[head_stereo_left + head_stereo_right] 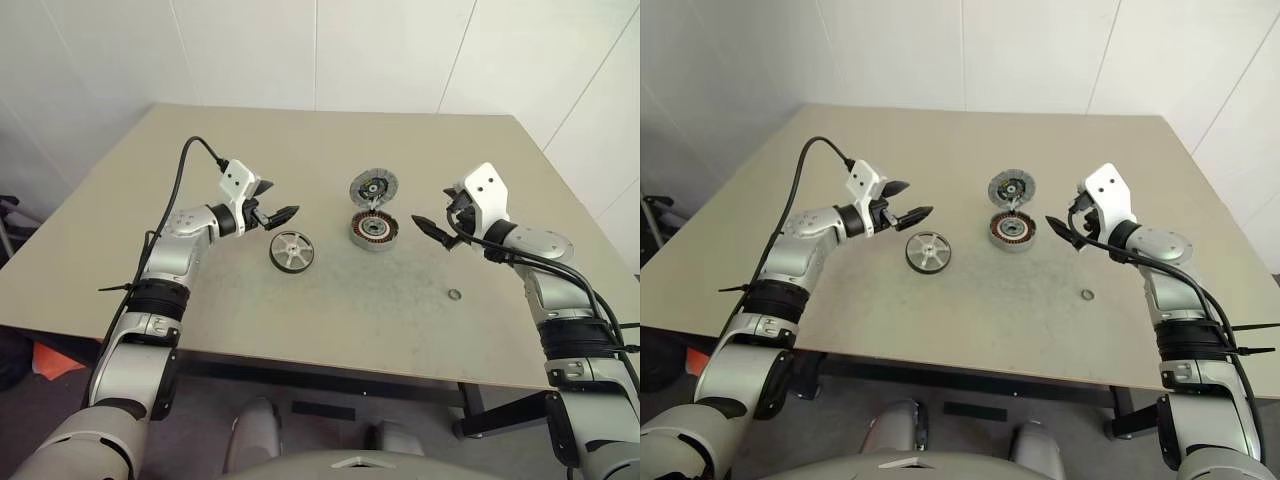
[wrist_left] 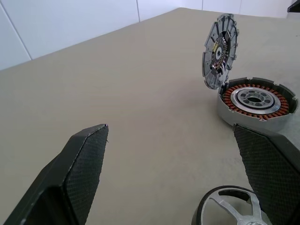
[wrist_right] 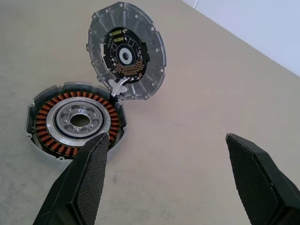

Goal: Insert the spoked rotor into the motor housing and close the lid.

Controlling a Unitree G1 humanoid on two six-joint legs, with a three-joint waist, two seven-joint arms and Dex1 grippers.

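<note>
On the beige table (image 1: 200, 170) the motor housing (image 1: 374, 231) sits near the middle, its ring of copper windings open to view. The lid (image 1: 373, 188) stands tilted up at the housing's far edge, joined to it by a short bundle of wires, with its dark circuit side facing the housing. The spoked rotor (image 1: 291, 251) lies flat on the table to the left of the housing, apart from it and a little nearer the robot. A tiny metal ring (image 1: 454, 294) lies by itself further right, toward the near edge.

The 2 arms hang above the table on either side of the parts. The left gripper (image 1: 273, 208) hovers just beyond the rotor with its jaws spread wide and nothing between them. The right gripper (image 1: 440, 226) hovers right of the housing, jaws equally wide and empty, aimed toward the housing and lid.
</note>
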